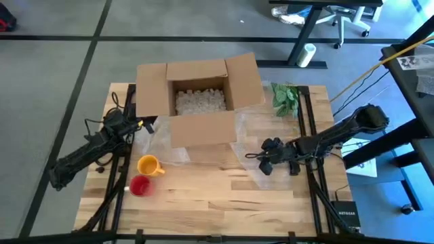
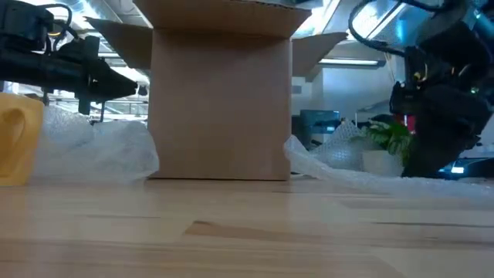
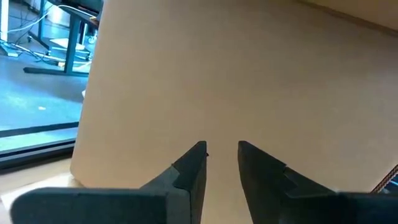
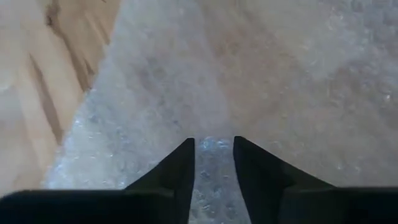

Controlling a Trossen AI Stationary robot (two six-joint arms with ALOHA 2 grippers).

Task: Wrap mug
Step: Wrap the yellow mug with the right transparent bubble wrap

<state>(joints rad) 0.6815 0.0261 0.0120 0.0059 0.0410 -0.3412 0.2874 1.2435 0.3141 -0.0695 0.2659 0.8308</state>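
A yellow mug [image 1: 148, 165] stands upright on the wooden table at the near left; in the low view the mug [image 2: 17, 139] is at the far left. One bubble wrap sheet [image 1: 166, 146] lies crumpled between the mug and the box. A second bubble wrap sheet [image 1: 252, 139] lies flat to the right of the box. My right gripper [image 1: 260, 163] is down on that sheet's near part, not yet shut on it. My left gripper [image 1: 144, 124] hovers by the box's left side, partly open, its fingertips [image 3: 222, 146] holding nothing. My right gripper comes at the right bubble wrap sheet from above, slanting toward the table's left. A strip of wrap [image 4: 214, 163] shows between the two fingers; an edge or a fold, I cannot tell. The rest of the sheet [image 4: 249, 74] lies flat on the table.
An open cardboard box [image 1: 200, 102] with white packing peanuts stands at the far middle, its flaps spread. A red cup [image 1: 139, 185] sits near the mug. A green plant [image 1: 285, 97] lies at the far right. Bare wood [image 1: 217, 196] spans the near middle.
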